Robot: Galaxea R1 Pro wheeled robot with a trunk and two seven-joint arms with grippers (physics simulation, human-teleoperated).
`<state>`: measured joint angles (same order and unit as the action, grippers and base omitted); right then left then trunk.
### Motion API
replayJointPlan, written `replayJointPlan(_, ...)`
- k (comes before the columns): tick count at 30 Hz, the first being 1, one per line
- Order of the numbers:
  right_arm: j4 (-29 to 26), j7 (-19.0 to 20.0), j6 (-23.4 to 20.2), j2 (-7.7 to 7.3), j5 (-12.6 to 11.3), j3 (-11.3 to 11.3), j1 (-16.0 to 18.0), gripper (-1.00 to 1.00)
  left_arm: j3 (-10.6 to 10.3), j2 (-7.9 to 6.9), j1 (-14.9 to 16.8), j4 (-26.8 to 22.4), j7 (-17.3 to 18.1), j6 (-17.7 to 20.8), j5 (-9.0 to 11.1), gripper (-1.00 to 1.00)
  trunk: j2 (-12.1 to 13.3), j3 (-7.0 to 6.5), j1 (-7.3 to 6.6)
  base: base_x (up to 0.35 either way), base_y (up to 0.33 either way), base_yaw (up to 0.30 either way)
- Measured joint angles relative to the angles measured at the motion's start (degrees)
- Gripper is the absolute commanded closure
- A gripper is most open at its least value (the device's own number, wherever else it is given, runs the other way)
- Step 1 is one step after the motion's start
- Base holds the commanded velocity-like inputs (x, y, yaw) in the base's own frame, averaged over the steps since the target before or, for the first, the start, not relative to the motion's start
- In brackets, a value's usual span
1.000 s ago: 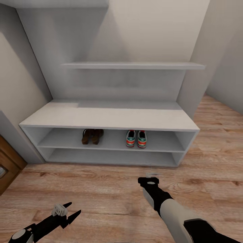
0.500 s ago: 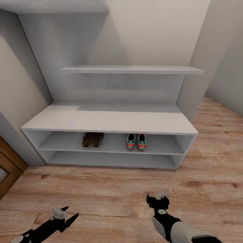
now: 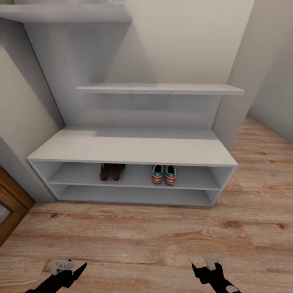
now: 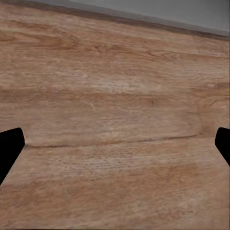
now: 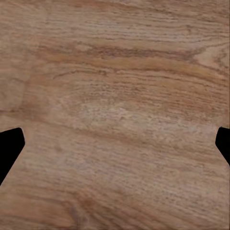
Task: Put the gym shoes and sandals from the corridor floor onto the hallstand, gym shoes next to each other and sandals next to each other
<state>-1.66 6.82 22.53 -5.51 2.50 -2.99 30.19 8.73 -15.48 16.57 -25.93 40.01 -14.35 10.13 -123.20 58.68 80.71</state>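
While both arms hang low over the corridor floor point(image 3: 134, 240), all four shoes rest on the upper open shelf of the hallstand point(image 3: 130, 148). The sandals point(image 3: 111, 171) sit side by side, left of centre; the gym shoes point(image 3: 164, 174) sit side by side just right of centre, heels outward, apart from the sandals. The left gripper point(image 3: 69, 272) has its fingers spread wide with nothing between them. The right gripper point(image 3: 203, 266) is likewise released and empty. Both wrist views look down on bare planks, with dark fingertips point(image 4: 8, 148) at either edge.
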Motion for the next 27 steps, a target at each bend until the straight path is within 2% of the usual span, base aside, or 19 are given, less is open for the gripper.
replayJointPlan(2, 0.0, 1.8, 0.1, -0.69, 0.1, 0.0, -2.0, -1.00, 1.7, 0.02, 0.0, 1.1, -1.1, -0.7, 0.0, -1.00, 0.8, -0.35, -0.44, 0.000, 0.000, 0.000)
replayJointPlan(5, 0.0, 2.3, 0.2, -0.65, 0.1, -0.1, -4.0, -1.00, 2.5, 0.22, -0.1, 2.5, -1.5, -0.9, 0.0, -1.00, 2.0, -0.90, -1.10, 0.000, 0.000, 0.000)
replayJointPlan(8, 0.1, 2.6, 0.3, 0.83, 0.2, -0.1, -6.8, -1.00, 4.1, 0.57, -0.2, 4.9, -2.0, -2.0, 0.0, -1.00, 3.2, -1.43, -1.76, 0.000, 0.000, 0.000)
replayJointPlan(13, 0.1, 2.6, 0.3, 1.14, 0.4, -0.1, -7.9, -1.00, 4.3, 0.61, -0.3, 6.2, -2.6, -4.4, 0.0, -1.00, 5.2, -2.33, -2.86, 0.000, 0.000, 0.000)
replayJointPlan(15, 0.0, 2.7, 0.4, 1.32, 0.4, -0.1, -8.7, -1.00, 4.3, 0.67, -0.3, 6.8, -4.0, -5.4, 0.0, -1.00, 6.0, -2.69, -3.29, 0.000, 0.000, 0.000)
replayJointPlan(27, 0.1, 2.2, 0.3, 2.85, 0.4, -0.1, -10.0, -1.00, 4.3, 0.95, -0.3, 7.0, -5.2, -5.9, -0.1, -1.00, 10.8, -4.85, -5.93, 0.000, 0.000, 0.000)
